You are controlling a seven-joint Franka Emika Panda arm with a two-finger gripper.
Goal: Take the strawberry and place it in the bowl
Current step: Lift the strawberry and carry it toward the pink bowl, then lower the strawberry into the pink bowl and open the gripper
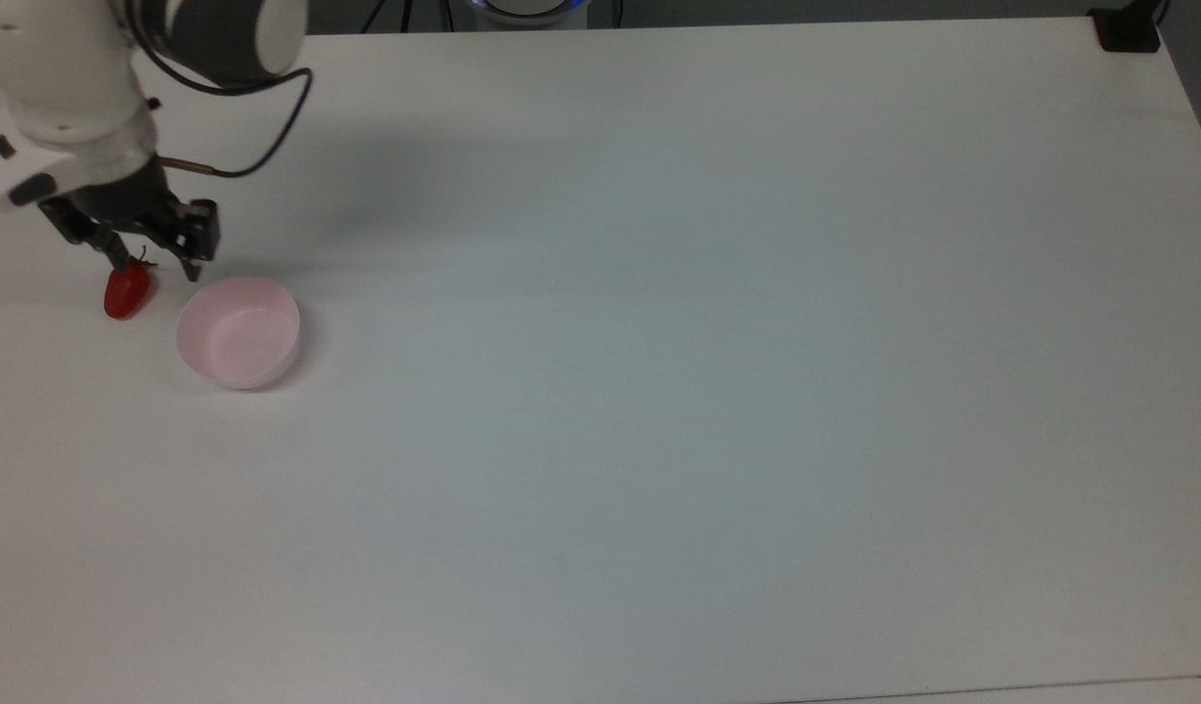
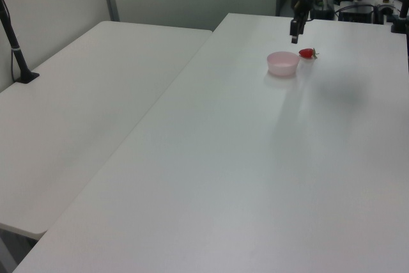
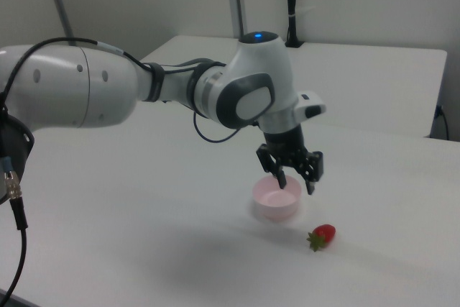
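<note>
Right view: strawberry (image 3: 323, 235) lies on the table (image 3: 402, 249), beside the bowl (image 3: 277, 199) (outside it). Pincer (image 3: 294, 180) hangs spread and empty above.

One small glossy red strawberry with green leafy cap (image 1: 127, 291) (image 2: 307, 53) (image 3: 322, 235) counted. One small round pale pink plastic bowl (image 1: 238, 331) (image 2: 283, 63) (image 3: 277, 200) counted. One white robot arm (image 3: 144, 91) counted, one black two-finger gripper (image 1: 155, 271) (image 2: 294, 39) (image 3: 296, 183) carried, two fingers counted, spread apart. Two white tables seen in left view: near one (image 2: 255, 177), second one (image 2: 83, 94) on the left view's left. One black pole (image 2: 13, 39) counted on second table.
</note>
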